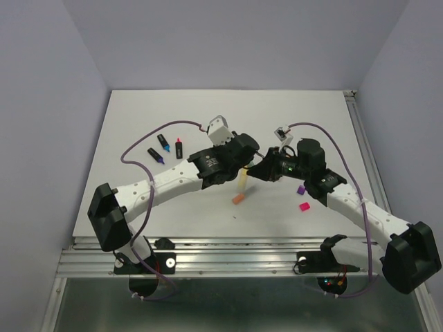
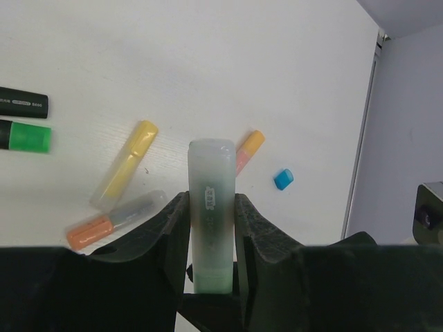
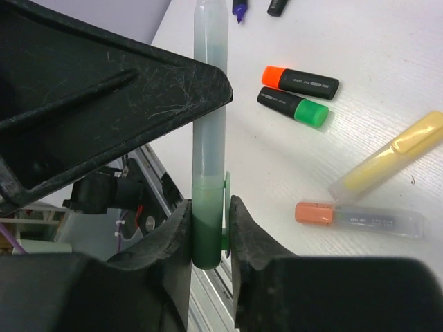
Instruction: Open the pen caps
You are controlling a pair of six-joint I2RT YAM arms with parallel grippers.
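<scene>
Left claw (image 2: 211, 207) clamped tight on 1 pale green translucent plastic pen barrel (image 2: 210, 169), upright between its fingers. Right claw (image 3: 209, 216) clamped on the darker green plastic cap (image 3: 204, 243) at the barrel's far end, with no gap visible at the joint. Beyond the left claw and to its right, 1 loose cyan cap (image 2: 283, 179) on the white bench (image 2: 208, 55).

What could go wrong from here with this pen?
The right gripper grips only the short green cap, so it might slip off before the cap frees. The left gripper holds the pen by its smooth body; it could slide. A sudden release might swing an arm into the yellow pen nearby.
</scene>
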